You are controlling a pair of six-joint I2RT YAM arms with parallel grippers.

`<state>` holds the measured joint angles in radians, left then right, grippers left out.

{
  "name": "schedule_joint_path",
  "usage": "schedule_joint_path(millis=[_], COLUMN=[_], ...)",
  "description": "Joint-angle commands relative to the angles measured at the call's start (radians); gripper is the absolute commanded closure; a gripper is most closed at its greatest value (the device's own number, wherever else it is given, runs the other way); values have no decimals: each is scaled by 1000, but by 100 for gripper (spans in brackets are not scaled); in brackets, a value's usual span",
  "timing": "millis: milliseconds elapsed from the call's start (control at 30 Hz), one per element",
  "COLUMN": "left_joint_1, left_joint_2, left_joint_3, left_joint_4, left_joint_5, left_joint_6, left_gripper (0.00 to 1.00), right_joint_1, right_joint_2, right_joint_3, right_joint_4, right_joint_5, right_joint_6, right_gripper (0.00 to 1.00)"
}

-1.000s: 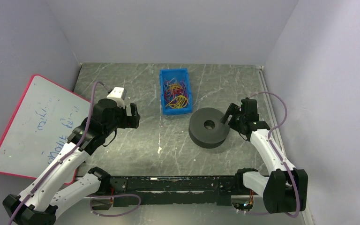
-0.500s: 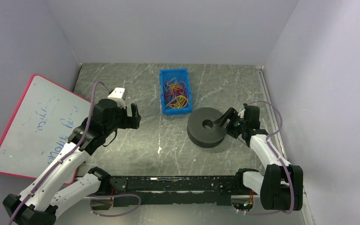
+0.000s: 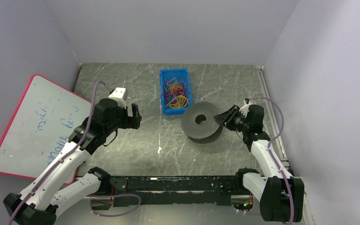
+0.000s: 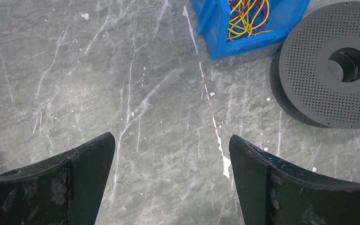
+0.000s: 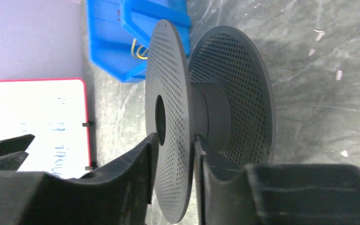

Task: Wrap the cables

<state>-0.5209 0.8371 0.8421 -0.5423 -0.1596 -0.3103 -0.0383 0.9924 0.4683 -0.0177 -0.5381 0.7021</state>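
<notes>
My right gripper (image 5: 175,140) pinches 1 perforated flange of the black plastic spool (image 3: 192,127), which sits tilted on the marbled grey table (image 3: 168,140). My left gripper (image 4: 171,150) hangs spread wide, holding nothing. The cables (image 3: 176,93), thin yellow, red and purple strands, lie tangled in the blue bin (image 3: 174,73) just beside the spool.

1 spool (image 3: 191,126), 1 blue bin (image 3: 162,93), 1 whiteboard (image 3: 33,126).

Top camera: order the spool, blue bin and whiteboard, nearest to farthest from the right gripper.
1. Spool, its rim in the right gripper.
2. Blue bin, behind and to the left.
3. Whiteboard, far left.
</notes>
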Motion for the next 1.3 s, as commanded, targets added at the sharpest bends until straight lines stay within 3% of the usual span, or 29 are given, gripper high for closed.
schedule_joint_path(millis=[0,167,333,633,900,1267], left_joint_1=[-1,-1,-2,-2,-1,-1], left_joint_2=[-3,-11,-17,-18,-10,-30], left_joint_3=[-2,-3,0,120,254,298], left_joint_4=[38,38,30,-59,-127,-178], left_joint_5=[24,30,49,-21,98,204], left_joint_6=[11,9,5,-6,5,98], left_gripper=[4,4,4,4,4,4], right_joint_1=[-9,-1,72,399,676,869], right_joint_2=[-17,-20,-58,-56,59,179], right_joint_3=[17,62,112,300,449,577], right_joint_4=[109,103,65,-76,-146,-187], right_joint_5=[-78,-96,-39,249,444,341], right_joint_6=[39,29,15,-94,-237,-589], right_gripper=[71,100,100,100,100,100])
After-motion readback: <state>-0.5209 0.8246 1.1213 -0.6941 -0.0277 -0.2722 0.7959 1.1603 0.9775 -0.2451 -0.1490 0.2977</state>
